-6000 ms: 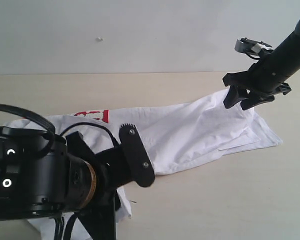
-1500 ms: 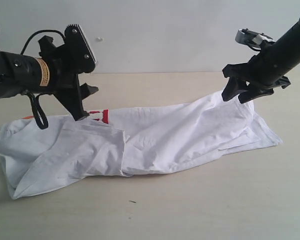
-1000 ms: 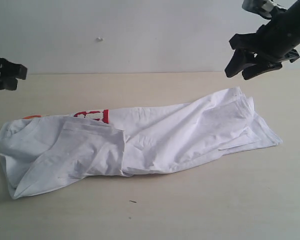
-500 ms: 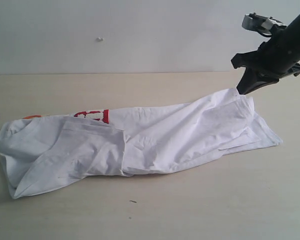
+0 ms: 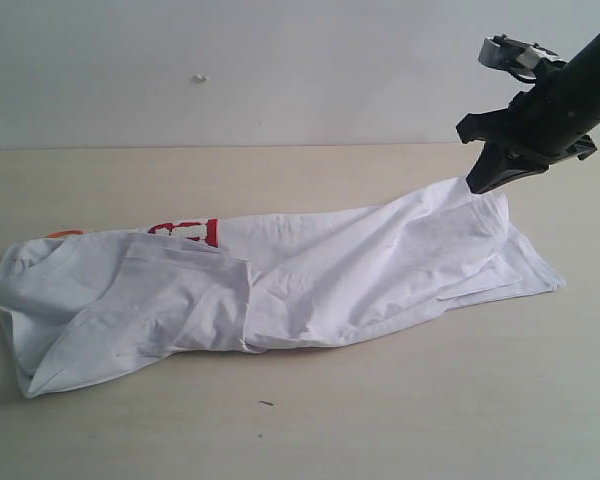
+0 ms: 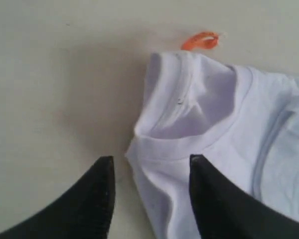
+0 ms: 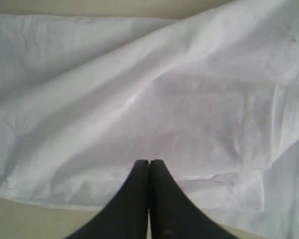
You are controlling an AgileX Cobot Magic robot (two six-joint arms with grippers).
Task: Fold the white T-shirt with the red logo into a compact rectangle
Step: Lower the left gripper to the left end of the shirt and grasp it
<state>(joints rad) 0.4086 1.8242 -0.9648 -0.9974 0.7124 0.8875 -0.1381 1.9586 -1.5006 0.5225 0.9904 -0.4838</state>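
While the shirt (image 5: pixel 310 280) lies folded lengthwise into a long, wrinkled band across the middle of the table (image 5: pixel 400 420), the right gripper (image 5: pixel 477 182) is pictured at the band's hem end, on the side nearer the table's far edge. Its black fingers are pressed fully together, and their tips are held above the cloth where one corner peaks upward. No fabric is pinched between them. Beneath that corner, several layered hem edges are fanned out flat toward the table's right side.

At the opposite end, the left gripper (image 6: pixel 152 159) is shown only by its own wrist camera. Its two fingers are held partly apart and nothing is gripped. The outer edge of the ribbed collar (image 6: pixel 189 144) is seen in the gap between them, though their height above the cloth cannot be judged. An orange tag (image 6: pixel 202 41) is seen poking out past the collar onto bare tabletop.

Only a strip of the logo (image 5: pixel 187 232) is left exposed, red and white, along the band's far edge near the collar end. The rest is covered by a folded-over panel of cloth. A plain pale wall (image 5: pixel 280 70) is seen behind the table's far edge.
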